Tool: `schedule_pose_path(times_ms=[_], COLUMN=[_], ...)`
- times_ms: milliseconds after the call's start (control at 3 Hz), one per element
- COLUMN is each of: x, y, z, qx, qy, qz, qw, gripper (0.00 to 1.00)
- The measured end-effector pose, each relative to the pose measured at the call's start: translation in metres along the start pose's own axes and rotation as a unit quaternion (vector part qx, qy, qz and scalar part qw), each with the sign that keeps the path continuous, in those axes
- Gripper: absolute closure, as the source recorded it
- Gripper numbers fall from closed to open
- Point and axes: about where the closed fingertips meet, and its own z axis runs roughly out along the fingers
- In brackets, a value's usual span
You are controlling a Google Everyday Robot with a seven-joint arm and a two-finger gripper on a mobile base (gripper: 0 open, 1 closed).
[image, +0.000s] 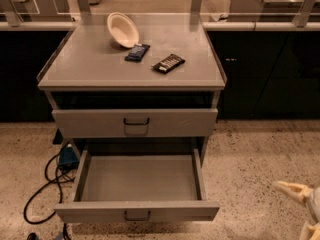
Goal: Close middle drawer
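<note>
The middle drawer (170, 210) is pulled far out at the bottom of the grey cabinet. It is wide and shallow, and its inside is bare. Its low front panel has a small dark wire handle (137, 216) at the centre. My gripper (301, 211) is at the lower right corner of the camera view, low over the floor. It is to the right of the drawer's front and apart from it. Its pale fingers (292, 189) are spread and hold nothing. Part of the gripper is cut off by the frame edge.
Above it is a taller drawer front (175, 122), pushed in. On the cabinet top (90, 64) lie a tilted white bowl (122, 30), a blue packet (137, 52) and a dark bar (168, 63). Black cables (42, 184) and a blue box (67, 157) lie on the floor at left. Dark cabinets (265, 74) stand behind.
</note>
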Motion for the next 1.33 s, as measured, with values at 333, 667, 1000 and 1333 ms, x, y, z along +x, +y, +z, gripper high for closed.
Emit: schedule_pose_path(times_ms=[333, 667, 1000, 1333], x=[0.049, 0.079, 0.079, 0.076], y=[0.012, 0.034, 0.034, 0.042], z=[0.050, 0.125, 0.125, 0.142], qx=[-0.057, -0.150, -0.150, -0.192], qy=[-0.010, 0.001, 0.001, -0.065], qz=[0.027, 0.040, 0.040, 0.034], qw=[0.9980, 0.9879, 0.9879, 0.9787], gripper=[0.00, 0.00, 0.00, 0.00])
